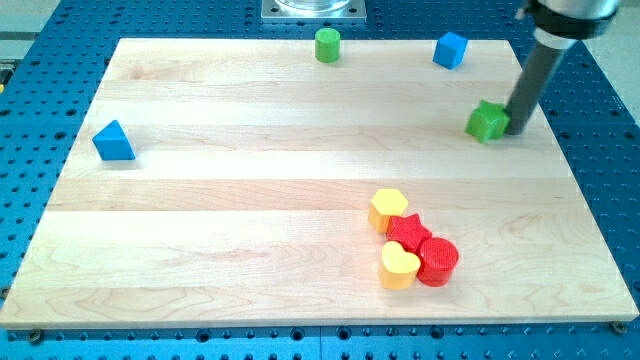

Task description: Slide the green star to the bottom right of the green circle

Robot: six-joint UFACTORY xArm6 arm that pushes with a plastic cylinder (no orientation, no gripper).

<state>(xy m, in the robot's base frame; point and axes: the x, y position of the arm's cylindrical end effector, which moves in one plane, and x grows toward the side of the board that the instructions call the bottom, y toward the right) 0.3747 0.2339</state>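
The green star lies near the view's right edge of the wooden board, in the upper part. My tip stands right against the star's right side, touching or nearly touching it. The green circle, a short cylinder, stands at the view's top edge of the board, near the middle. The star is well to the right of and below the circle.
A blue cube sits at the top right, above the star. A blue triangle is at the left. A yellow hexagon, red star, yellow heart and red cylinder cluster at the lower right.
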